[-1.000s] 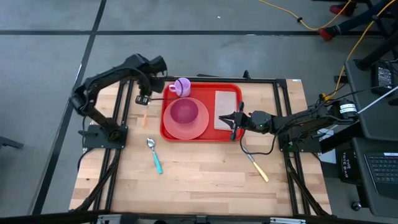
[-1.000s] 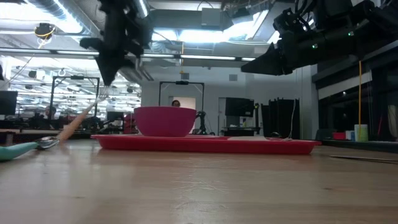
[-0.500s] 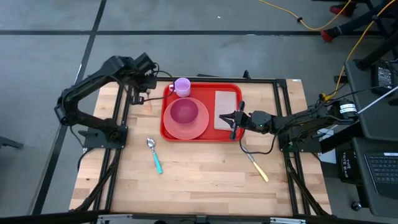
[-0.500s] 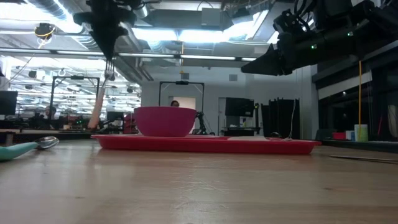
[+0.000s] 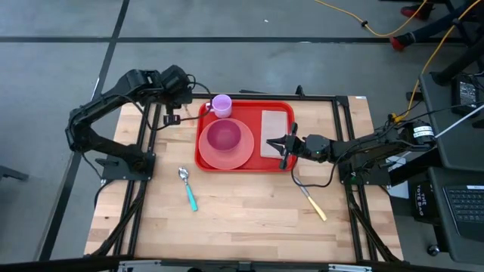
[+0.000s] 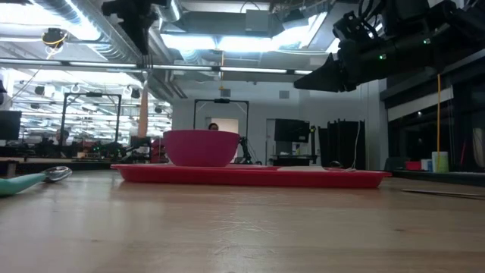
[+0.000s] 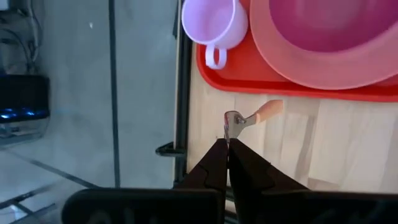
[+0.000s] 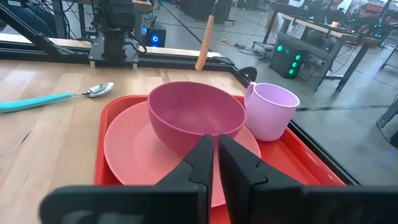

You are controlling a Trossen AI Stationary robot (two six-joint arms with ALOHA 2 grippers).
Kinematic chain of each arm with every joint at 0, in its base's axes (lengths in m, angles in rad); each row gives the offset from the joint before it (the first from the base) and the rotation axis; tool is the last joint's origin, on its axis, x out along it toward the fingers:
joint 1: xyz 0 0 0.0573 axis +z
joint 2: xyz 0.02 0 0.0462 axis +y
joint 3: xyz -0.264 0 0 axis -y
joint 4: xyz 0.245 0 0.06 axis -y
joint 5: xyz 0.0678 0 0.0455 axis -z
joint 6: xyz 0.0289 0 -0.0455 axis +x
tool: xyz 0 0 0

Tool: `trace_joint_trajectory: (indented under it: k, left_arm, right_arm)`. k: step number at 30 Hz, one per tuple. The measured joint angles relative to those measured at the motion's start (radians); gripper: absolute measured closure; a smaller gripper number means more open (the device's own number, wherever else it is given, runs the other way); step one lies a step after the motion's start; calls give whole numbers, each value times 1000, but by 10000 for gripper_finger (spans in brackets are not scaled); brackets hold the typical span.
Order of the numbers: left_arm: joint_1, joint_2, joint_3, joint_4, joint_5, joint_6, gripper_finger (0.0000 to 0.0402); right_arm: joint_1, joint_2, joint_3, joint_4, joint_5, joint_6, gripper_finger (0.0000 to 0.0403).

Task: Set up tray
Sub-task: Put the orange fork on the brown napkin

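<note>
The red tray (image 5: 246, 169) lies on the wooden table. It carries a pink plate (image 5: 227, 156) with a pink bowl (image 5: 224, 136) on it, a purple cup (image 5: 221, 105) and a tan napkin (image 5: 276, 125). My left gripper (image 5: 173, 118) hangs above the table just left of the tray's far left corner, shut on an orange-handled fork (image 7: 249, 117). My right gripper (image 5: 284, 147) hovers over the tray's right rim, pointing toward the bowl, shut with nothing in it (image 8: 214, 155). My left gripper pinches the fork's metal head end (image 7: 230, 127) between its two fingertips, coming from above and slanting down. The fork hangs clear of the table below the fingers. Its orange handle (image 6: 142, 117) points almost straight down.
A spoon with a teal handle (image 5: 187, 189) lies on the table near the tray's left front. A yellow-handled knife (image 5: 311, 202) lies to the tray's right front. Black frame rails (image 5: 147, 151) run along the table's sides.
My left gripper has risen and drawn toward the table's far edge and the tray's far left corner with the fork. The fork, which slanted with its handle end low by the table, now hangs nearly upright, lifted clear.
</note>
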Motion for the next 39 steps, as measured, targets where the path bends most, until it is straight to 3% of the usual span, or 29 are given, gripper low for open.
trace_joint_trajectory:
  k: [8, 13, 25, 39]
  left_arm:
    - [-56, 0, 30, 54, -94, -31, 400]
    - [-95, 1, 29, 103, -77, -36, 400]
    - [-169, 8, 29, 306, -79, -32, 400]
    - [-269, 111, 29, 530, -76, -51, 400]
  right_arm:
    - [0, 0, 0, 1, 11, 0, 373]
    - [0, 0, 0, 2, 62, 0, 373]
    - [0, 0, 0, 40, 63, 0, 373]
    - [10, 0, 17, 81, 86, -52, 387]
